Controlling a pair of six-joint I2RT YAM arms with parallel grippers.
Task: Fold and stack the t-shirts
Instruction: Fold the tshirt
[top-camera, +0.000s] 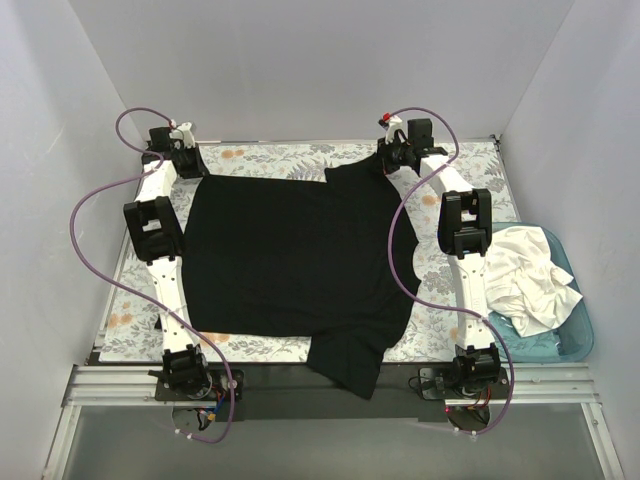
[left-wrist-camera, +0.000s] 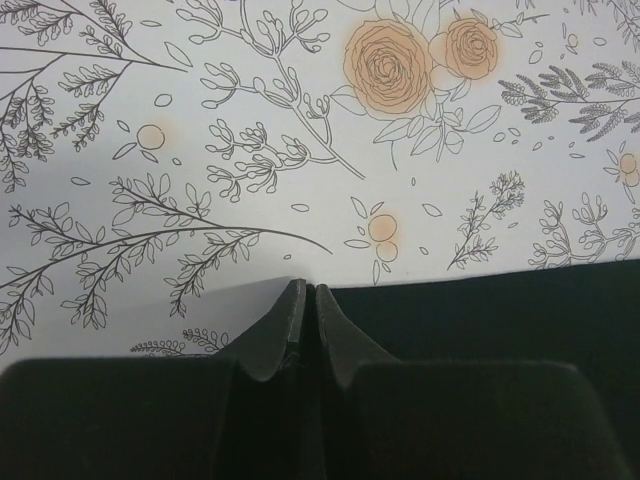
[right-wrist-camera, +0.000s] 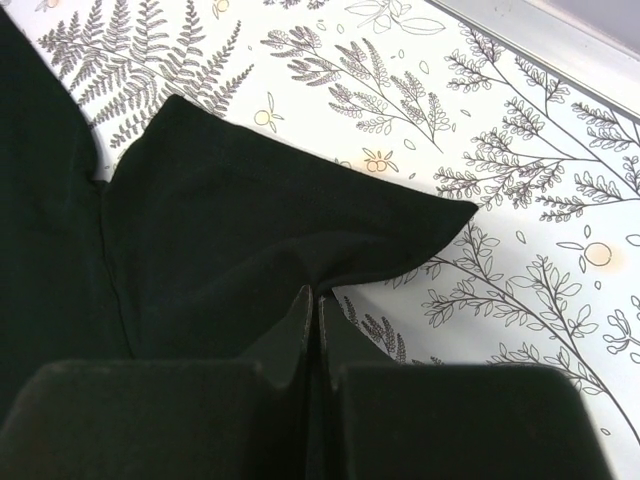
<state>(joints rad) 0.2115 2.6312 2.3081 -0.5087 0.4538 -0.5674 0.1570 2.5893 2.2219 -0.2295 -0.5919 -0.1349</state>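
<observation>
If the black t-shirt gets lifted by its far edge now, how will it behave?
Likely floppy: the black t-shirt puckers where the right gripper pinches its sleeve. It would probably drape and trail, since one sleeve hangs over the table's near edge. Probably light too: thin cloth lying flat.

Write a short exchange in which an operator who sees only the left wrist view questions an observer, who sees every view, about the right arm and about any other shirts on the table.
Operator: My left end effector is shut at the edge of a plain black cloth t-shirt. What is the right end effector doing?
Observer: It is shut on the far sleeve of the same shirt, and the cloth puckers there.
Operator: Are there other shirts?
Observer: Yes, white cloth t-shirts lie bunched in a teal plastic tub beside the right arm.
</observation>
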